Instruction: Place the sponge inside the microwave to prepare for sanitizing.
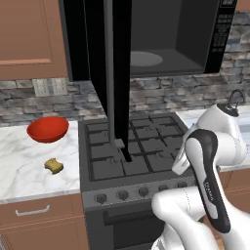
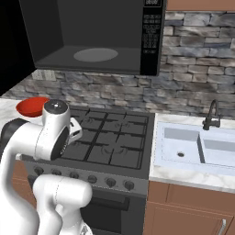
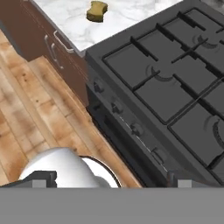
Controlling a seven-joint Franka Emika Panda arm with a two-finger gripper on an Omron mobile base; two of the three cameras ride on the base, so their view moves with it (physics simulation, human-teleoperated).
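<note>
My hand (image 3: 112,177) is released, its two tips spread wide at the bottom of the hand view and holding nothing. It hangs over the front edge of the stove (image 3: 175,83), above the knob row. The sponge (image 3: 97,11) lies on the marble surface (image 3: 65,17) left of the stove, well apart from my hand, at about twelve o'clock in the hand view. In the left base view the sponge (image 1: 53,166) sits near the front of the surface, at about five o'clock from the red bowl (image 1: 47,129). Its long axis looks to run roughly across the surface, left to right, though it is too small to be sure. The microwave (image 1: 171,34) hangs open above the stove, its round plate (image 1: 144,59) bare. My next reach should go left and forward.
</note>
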